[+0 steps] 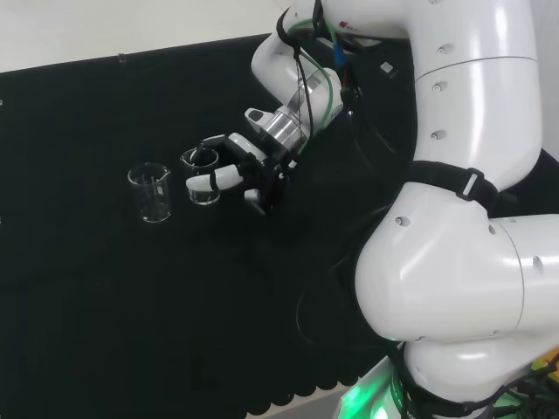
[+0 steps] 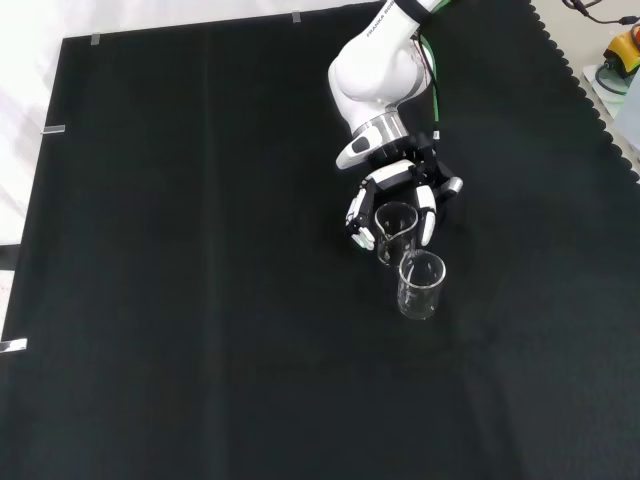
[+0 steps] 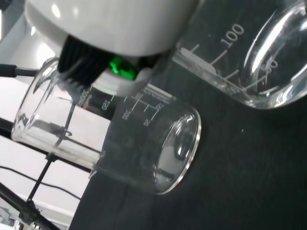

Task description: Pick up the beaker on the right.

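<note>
In the front view, the lower of two small clear glass beakers [image 2: 421, 285] stands free on the black cloth [image 2: 180, 300], right of the frame's centre. Touching or just behind it, higher in the frame, stands the second small clear glass beaker [image 2: 396, 231], the one the task means: in the head view it is the right-hand beaker [image 1: 203, 177], left of centre, with the other at its left [image 1: 151, 193].

The black and white hand [image 2: 398, 195] brackets this beaker, fingers [image 1: 212, 181] curled round its wall on both sides; whether they already press the glass I cannot tell.

Empty thin glass should be light, rigid, slippery and breakable. The straight wall below the rim looks the best place to hold, kept upright, with care not to knock the neighbour.

Beyond the hand, the white arm [image 2: 375, 65] rises toward the frame's top.
</note>
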`<state>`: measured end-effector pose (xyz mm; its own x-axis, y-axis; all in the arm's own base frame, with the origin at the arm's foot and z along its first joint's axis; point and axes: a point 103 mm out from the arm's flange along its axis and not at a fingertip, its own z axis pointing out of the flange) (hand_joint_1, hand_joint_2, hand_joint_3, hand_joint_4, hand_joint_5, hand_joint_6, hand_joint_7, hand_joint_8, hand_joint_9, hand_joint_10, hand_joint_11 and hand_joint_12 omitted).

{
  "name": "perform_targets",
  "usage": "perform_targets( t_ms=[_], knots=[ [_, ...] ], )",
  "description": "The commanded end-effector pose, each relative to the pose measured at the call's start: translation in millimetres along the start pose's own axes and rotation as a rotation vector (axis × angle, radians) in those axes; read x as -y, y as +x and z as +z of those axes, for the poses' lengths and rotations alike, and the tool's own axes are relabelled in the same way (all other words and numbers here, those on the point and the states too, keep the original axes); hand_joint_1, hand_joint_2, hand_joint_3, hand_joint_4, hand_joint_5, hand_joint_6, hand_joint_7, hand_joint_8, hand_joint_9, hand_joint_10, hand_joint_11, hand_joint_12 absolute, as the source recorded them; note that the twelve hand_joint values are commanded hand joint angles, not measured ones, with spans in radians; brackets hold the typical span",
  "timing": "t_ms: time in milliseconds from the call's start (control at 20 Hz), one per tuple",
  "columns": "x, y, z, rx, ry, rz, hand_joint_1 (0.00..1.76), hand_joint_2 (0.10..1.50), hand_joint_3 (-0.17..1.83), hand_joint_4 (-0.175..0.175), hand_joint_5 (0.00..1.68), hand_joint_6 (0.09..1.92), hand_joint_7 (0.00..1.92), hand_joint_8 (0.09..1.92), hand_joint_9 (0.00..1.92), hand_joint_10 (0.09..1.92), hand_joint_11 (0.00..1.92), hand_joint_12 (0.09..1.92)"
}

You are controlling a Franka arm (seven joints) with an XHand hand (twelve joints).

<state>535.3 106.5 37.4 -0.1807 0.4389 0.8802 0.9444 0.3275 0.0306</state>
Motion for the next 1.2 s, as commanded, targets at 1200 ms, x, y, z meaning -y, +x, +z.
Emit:
perform_targets(
  t_ms=[1200],
  knots=[
    [-6.3,30.1,-38.1,0.1,0.055,-0.098,1.44,0.49,0.91,-0.175,1.22,0.86,1.5,0.35,1.24,0.94,0.84,0.95]
  ],
)
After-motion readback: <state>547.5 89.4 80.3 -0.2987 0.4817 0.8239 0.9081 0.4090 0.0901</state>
